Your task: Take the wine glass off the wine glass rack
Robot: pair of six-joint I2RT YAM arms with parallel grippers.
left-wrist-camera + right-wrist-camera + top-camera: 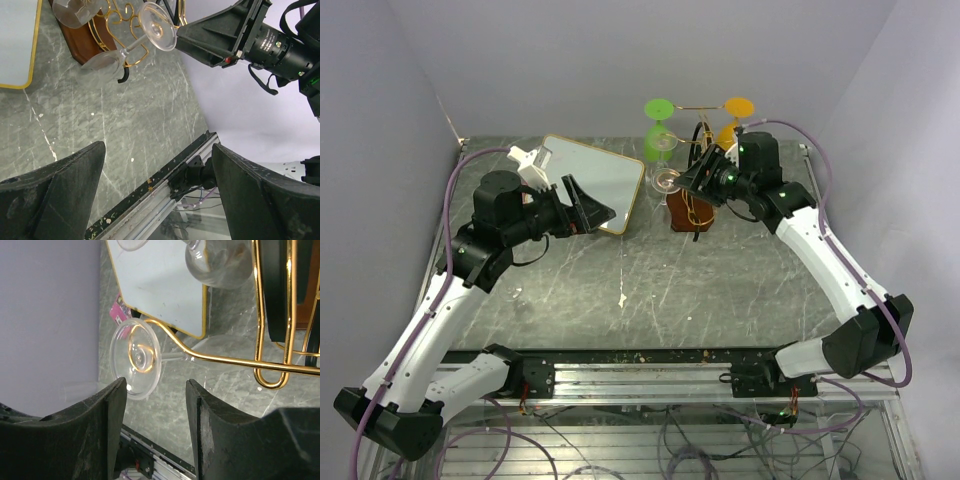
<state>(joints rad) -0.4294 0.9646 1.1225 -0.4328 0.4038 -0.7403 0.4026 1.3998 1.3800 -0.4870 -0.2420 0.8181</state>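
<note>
The gold wire wine glass rack [692, 170] stands on a brown wooden base [687, 213] at the back middle of the table. A clear wine glass [666, 180] hangs on its left arm. In the right wrist view its round foot [136, 357] sits at the scroll end of the gold arm [225, 360]. My right gripper [155, 390] is open, its tips close beside that foot and not around it. My left gripper [592, 211] is open and empty, well left of the rack. The left wrist view shows the clear glass [150, 30] and the rack [117, 20] at the top.
A green glass [660, 130] and an orange glass [732, 122] hang on the rack's far side. Another clear glass bowl [220, 262] hangs close by. A gold-rimmed mirror tray [595, 180] lies left of the rack. The table's metal front rail [150, 200] is near.
</note>
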